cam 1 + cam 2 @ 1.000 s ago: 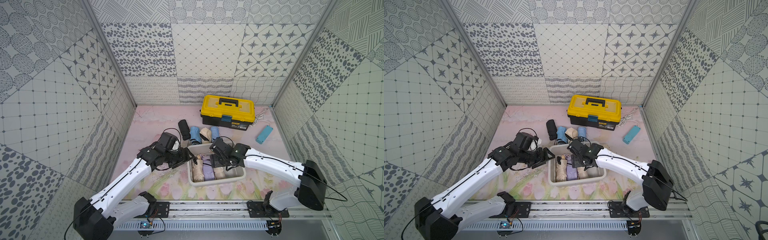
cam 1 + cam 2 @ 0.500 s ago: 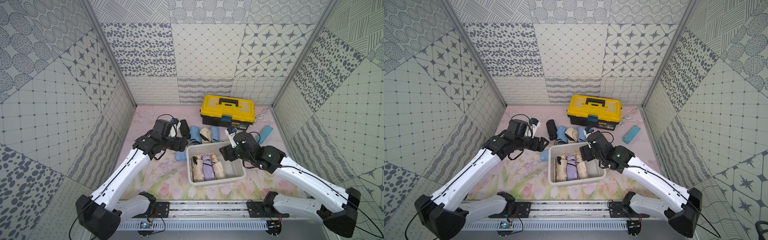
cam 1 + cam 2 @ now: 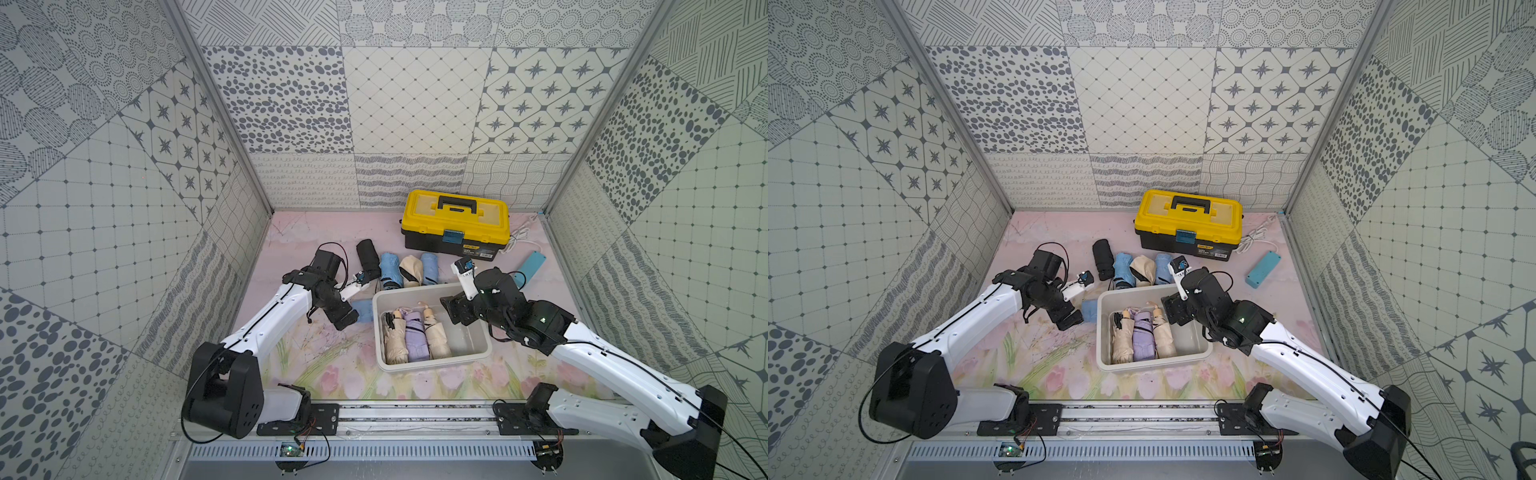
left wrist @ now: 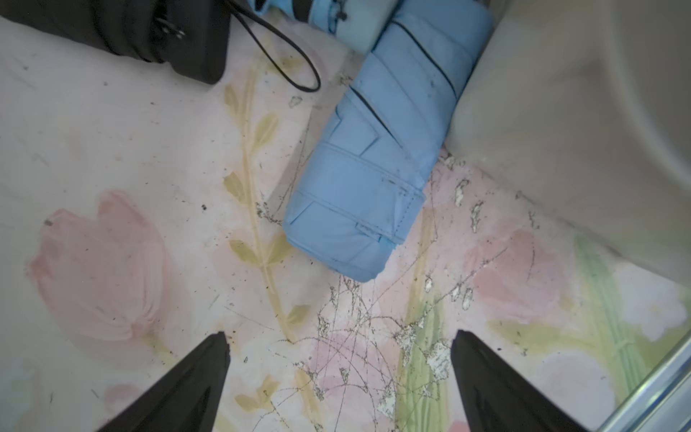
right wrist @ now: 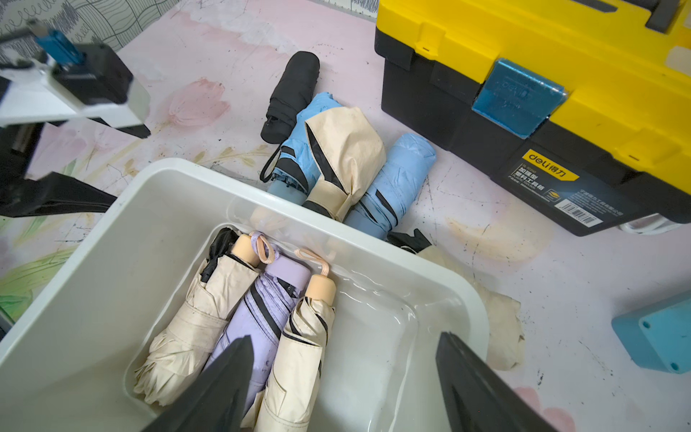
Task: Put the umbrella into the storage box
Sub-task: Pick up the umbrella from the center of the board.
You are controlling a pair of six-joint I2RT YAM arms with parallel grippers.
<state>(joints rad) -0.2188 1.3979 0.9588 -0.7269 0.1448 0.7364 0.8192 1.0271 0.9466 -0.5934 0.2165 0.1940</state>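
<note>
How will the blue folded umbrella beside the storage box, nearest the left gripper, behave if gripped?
The blue folded umbrella probably squashes slightly: soft pleated fabric, strapped tight. Its rounded bundle may roll if nudged, though the storage box wall would likely block it.

Blue umbrella [image 4: 366, 168] matt cloth; storage box [image 5: 149, 224] seemingly glossy plastic

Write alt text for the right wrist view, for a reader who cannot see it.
The open right gripper hovers over the white storage box, which holds three folded umbrellas. More umbrellas lie on the floral table beyond it, near a yellow toolbox.
</note>
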